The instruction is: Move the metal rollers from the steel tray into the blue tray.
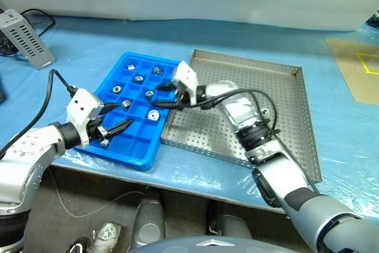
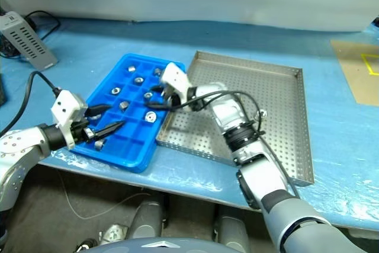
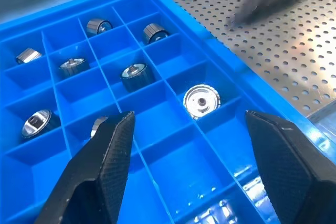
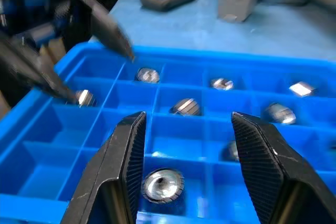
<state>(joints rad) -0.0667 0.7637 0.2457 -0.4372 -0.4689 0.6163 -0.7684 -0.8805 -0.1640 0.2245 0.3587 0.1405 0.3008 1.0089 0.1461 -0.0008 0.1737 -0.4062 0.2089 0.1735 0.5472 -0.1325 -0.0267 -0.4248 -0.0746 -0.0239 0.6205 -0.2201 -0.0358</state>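
Blue tray [image 1: 121, 146]: bright, uniform blue, divided into a grid of square compartments. Metal rollers [image 3: 201, 100]: shiny silver, some with darker bands. Steel tray [image 1: 284, 105]: dull silver sheet with a regular pattern of small round perforations. Table cover [image 1: 89, 34]: light blue. Box [image 1: 26, 38] at the table's far left corner: grey, slotted.
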